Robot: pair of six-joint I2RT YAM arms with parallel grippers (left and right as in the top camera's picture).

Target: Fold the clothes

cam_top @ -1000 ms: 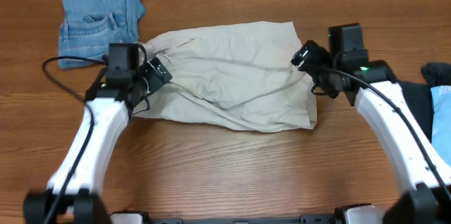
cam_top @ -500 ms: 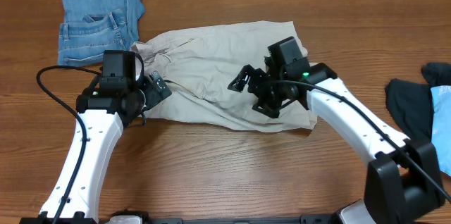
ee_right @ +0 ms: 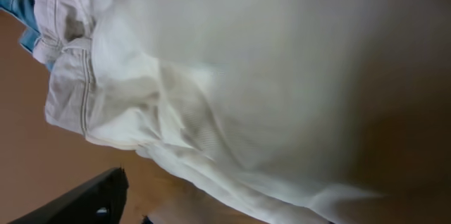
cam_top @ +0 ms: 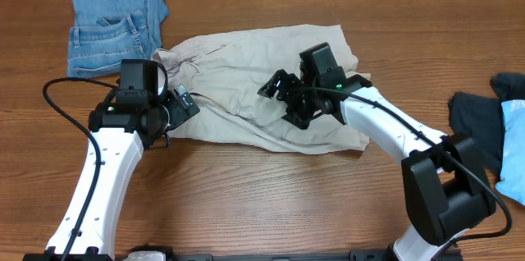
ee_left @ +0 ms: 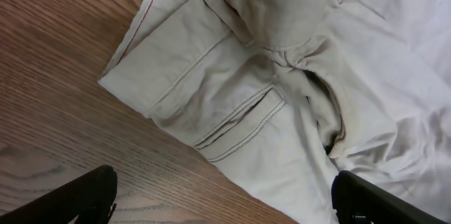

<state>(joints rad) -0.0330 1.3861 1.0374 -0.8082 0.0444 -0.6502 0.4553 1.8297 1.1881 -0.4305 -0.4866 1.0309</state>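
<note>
Lying rumpled across the middle of the brown wooden counter (cam_top: pixel 271 203), the cream-beige cotton shorts (cam_top: pixel 238 68) have both arms over them.
The left jaws stand spread above the waistband corner and stitched pocket (ee_left: pixel 243 122), pinching nothing. The right jaws, also spread, hang empty over the cloth's middle. Blue denim shorts (cam_top: pixel 115 27) sit far left, just beside the cream pair. A dark charcoal piece (cam_top: pixel 474 121) and a light blue piece (cam_top: pixel 515 130) lie at the right edge.

Cream-beige shorts (cam_top: pixel 246 72); blue denim shorts (cam_top: pixel 115 27); brown wood-grain table (cam_top: pixel 287 203).
</note>
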